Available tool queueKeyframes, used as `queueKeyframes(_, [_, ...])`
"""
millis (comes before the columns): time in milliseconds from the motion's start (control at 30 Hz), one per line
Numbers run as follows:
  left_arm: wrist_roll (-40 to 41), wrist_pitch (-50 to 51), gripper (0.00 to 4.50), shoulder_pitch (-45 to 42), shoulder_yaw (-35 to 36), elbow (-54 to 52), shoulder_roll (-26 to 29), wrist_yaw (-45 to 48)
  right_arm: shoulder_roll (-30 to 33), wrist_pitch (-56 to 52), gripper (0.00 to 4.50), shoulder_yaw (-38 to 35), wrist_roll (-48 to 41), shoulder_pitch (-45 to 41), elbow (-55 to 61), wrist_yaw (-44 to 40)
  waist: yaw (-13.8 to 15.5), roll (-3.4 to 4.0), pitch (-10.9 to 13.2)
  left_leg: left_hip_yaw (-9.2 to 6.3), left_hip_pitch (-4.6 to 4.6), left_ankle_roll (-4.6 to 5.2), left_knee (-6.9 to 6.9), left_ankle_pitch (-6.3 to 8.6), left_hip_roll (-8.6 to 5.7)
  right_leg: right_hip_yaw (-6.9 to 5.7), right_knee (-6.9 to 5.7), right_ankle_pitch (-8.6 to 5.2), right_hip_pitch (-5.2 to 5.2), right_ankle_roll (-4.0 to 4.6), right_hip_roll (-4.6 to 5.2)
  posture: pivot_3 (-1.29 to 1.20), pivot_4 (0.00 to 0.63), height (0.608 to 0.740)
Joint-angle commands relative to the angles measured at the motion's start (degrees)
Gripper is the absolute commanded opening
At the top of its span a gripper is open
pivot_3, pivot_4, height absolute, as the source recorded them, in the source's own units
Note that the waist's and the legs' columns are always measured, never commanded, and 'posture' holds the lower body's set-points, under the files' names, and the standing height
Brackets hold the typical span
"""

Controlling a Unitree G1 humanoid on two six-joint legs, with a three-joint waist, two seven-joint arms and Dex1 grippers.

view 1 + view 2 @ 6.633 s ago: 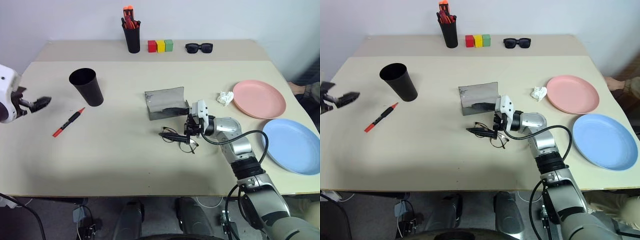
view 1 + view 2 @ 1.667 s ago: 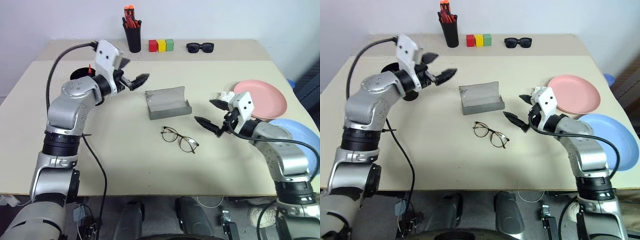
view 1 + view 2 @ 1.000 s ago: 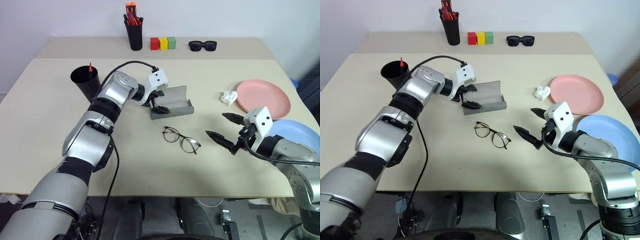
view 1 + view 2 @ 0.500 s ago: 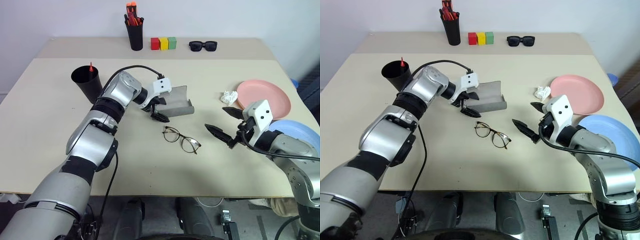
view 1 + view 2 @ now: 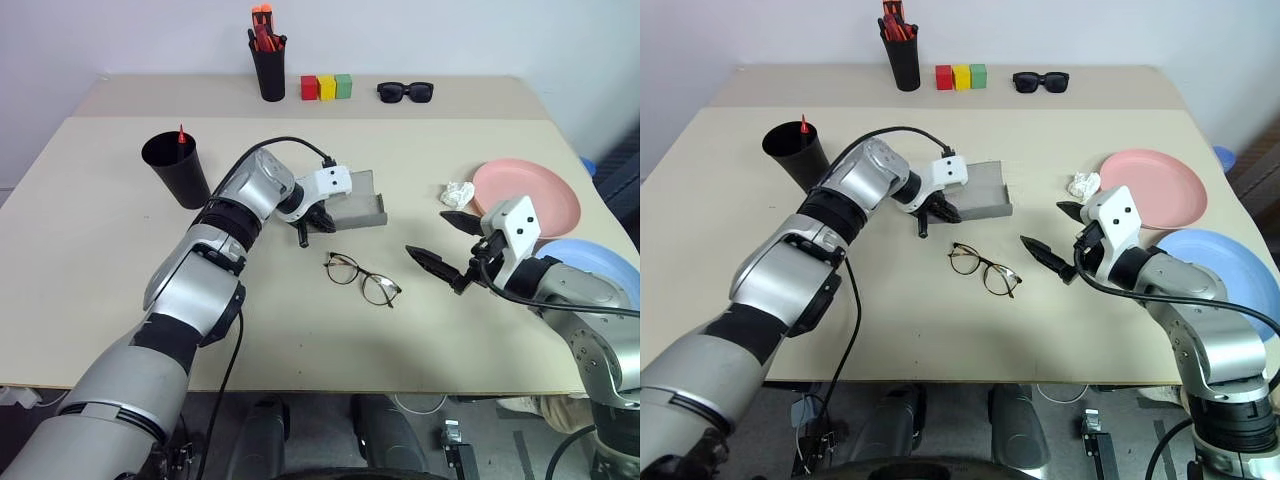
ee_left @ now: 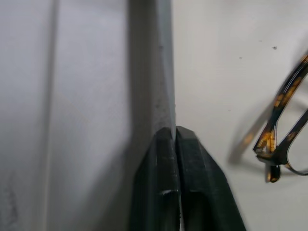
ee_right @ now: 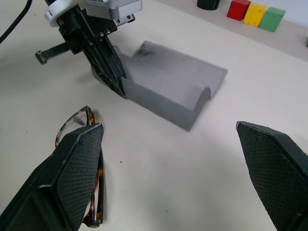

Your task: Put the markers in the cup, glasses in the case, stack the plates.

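The grey case (image 5: 356,204) lies open mid-table. My left gripper (image 5: 309,223) is shut on the thin front wall at its left corner; the left wrist view shows that wall pinched between the fingertips (image 6: 163,144). The wire-framed glasses (image 5: 362,280) lie folded just in front of the case, touched by nothing. My right gripper (image 5: 429,236) hovers wide open to their right. A red-tipped marker (image 5: 181,133) stands in the black cup (image 5: 176,171) at the left. The pink plate (image 5: 527,197) and the blue plate (image 5: 598,278) lie side by side at the right.
A crumpled white paper (image 5: 458,193) lies beside the pink plate. Along the back stand a pen holder with orange-red pens (image 5: 267,62), three coloured blocks (image 5: 322,88) and black sunglasses (image 5: 405,92). My left arm's cable arcs over the table near the case.
My left gripper, open beside the case a moment ago, has shut on the case's front wall. The case has shifted slightly. The right gripper has moved to the right and stayed open.
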State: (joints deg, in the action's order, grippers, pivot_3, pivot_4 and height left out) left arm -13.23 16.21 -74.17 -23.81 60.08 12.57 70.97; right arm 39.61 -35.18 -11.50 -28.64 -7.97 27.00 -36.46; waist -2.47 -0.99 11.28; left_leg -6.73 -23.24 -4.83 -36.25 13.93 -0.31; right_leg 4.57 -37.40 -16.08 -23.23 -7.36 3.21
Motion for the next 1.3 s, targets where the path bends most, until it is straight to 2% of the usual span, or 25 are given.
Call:
queueKeyframes(33, [0.7, 0.1, 0.11, 0.1, 1.1, -3.7, 1.5, 1.8, -0.3, 1.8, 4.5, 0.0, 0.4, -0.3, 0.5, -0.3, 0.0, 0.0, 0.0, 0.0, 0.0, 0.0, 0.0, 0.0, 0.0, 0.0, 0.0, 0.0, 0.0, 0.0, 0.0, 0.0, 0.15, 0.74])
queueKeyframes(200, [1.8, 1.1, 0.11, 2.2, 1.6, -9.9, 4.8, 5.8, -0.3, 2.4, 4.5, 0.7, 0.7, -1.0, -0.2, -0.3, 0.0, 0.0, 0.0, 0.0, 0.01, 0.0, 0.01, 0.0, 0.0, 0.0, -0.04, 0.0, -0.01, 0.0, 0.0, 0.0, 0.15, 0.74])
queueKeyframes(500, [4.4, 8.0, 0.11, 12.8, 1.0, -34.0, 15.5, 13.8, -0.7, 3.8, 4.5, 1.2, 1.2, -0.6, -1.4, -0.7, 0.0, 0.02, 0.0, 0.0, 0.03, 0.0, 0.0, 0.0, 0.01, 0.01, -0.11, 0.0, -0.03, 0.01, 0.0, 0.0, 0.15, 0.74])
queueKeyframes(867, [7.7, 22.4, 0.11, 25.5, 1.5, -57.4, 23.2, 12.1, -1.7, 6.5, 4.5, 1.7, 2.0, 1.0, -3.4, -1.3, -0.1, 0.03, 0.0, -0.01, 0.04, 0.0, -0.09, 0.0, 0.01, 0.01, -0.2, 0.0, -0.01, 0.01, 0.01, 0.0, 0.15, 0.74])
queueKeyframes(1067, [8.7, 24.4, 0.11, 28.1, 1.3, -60.3, 26.9, 10.4, -1.5, 6.0, 4.5, 1.8, 1.8, 1.0, -2.9, -1.5, 0.0, 0.03, 0.0, -0.01, 0.11, 0.0, -0.15, -0.01, 0.02, 0.01, -0.32, 0.0, 0.01, 0.02, -0.01, 0.0, 0.15, 0.74])
queueKeyframes(1300, [7.9, 20.2, 0.11, 28.0, 0.3, -55.4, 27.6, 6.7, -1.4, 5.5, 4.5, 2.5, 1.8, -0.3, -3.1, -1.9, 0.0, 0.03, 0.0, -0.01, 0.1, 0.0, -0.21, -0.01, 0.02, 0.01, -0.33, 0.0, 0.04, 0.02, -0.01, 0.0, 0.15, 0.74])
